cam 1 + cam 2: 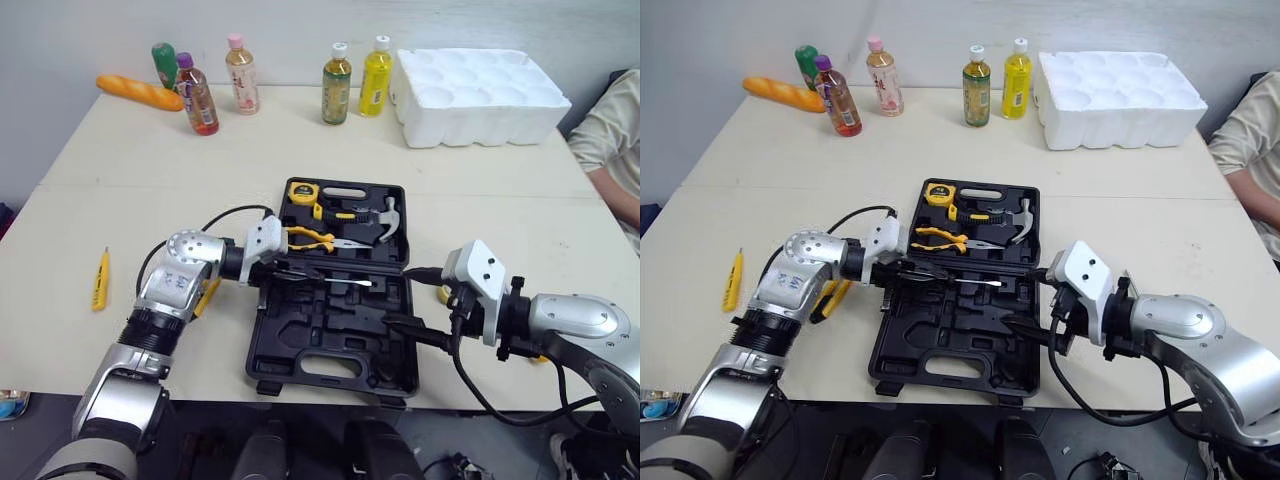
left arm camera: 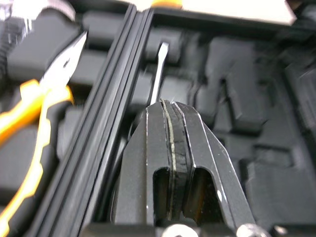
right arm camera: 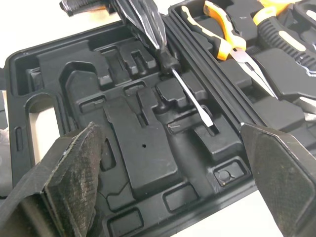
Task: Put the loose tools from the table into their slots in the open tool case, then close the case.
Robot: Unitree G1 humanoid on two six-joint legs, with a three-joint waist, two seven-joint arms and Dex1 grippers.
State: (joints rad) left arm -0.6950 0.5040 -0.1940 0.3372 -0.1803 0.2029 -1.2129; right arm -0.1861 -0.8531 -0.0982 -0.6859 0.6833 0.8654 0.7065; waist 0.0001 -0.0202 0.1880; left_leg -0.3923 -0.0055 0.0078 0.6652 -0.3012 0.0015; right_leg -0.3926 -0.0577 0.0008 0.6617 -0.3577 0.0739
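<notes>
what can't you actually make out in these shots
Screwdriver handle: left wrist view, covered by the shut left gripper.
Yellow object beside the case: eye views, mostly behind the right arm.
Person: eye views, cut off by the right edge.
Bottle labels: eye views, too small to read.

We count five bottles (image 1: pixel 336 85) at the far edge, one bread loaf (image 1: pixel 140 92) and one white foam tray (image 1: pixel 480 95). At the one open tool case (image 1: pixel 300 345) we count one tape measure (image 1: pixel 302 192), one pair of pliers (image 1: pixel 310 238), one hammer (image 1: pixel 388 220) and one screwdriver (image 3: pixel 192 100); two yellow tools (image 1: pixel 100 278) lie loose at the left, one person (image 1: pixel 610 130) at the right
</notes>
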